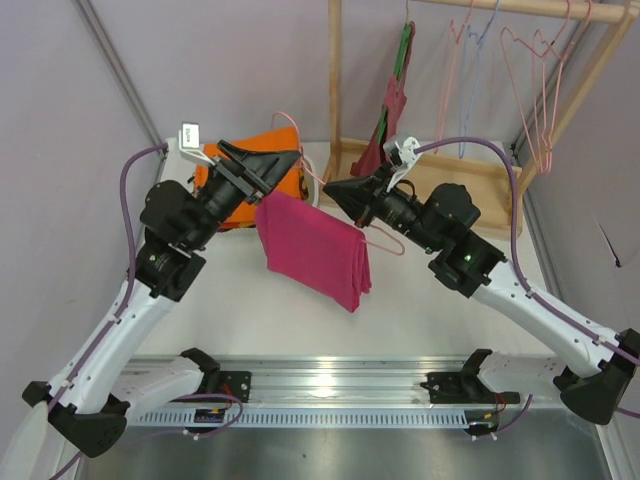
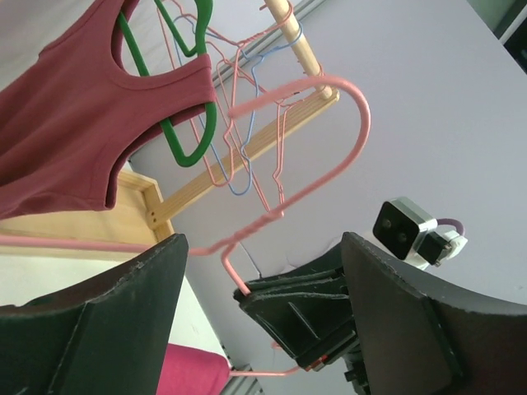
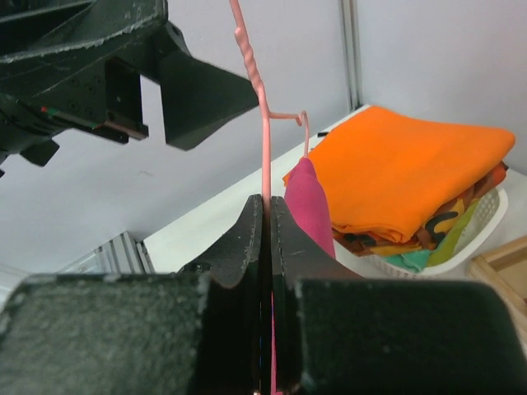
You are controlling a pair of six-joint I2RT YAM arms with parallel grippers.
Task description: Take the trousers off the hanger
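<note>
Right wrist view, right hand (image 3: 265, 212) clamped on hanger (image 3: 251, 74), trousers (image 3: 311, 206) mostly hidden, left hand (image 2: 262, 243) gaping, empty.

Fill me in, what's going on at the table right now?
The right gripper is shut on the thin light-pink wire hanger, holding it above the table. The bright magenta-pink fabric trousers still hang from it, not yet removed. The left gripper is open, its jaws either side of the hanger's twisted neck without gripping anything.
</note>
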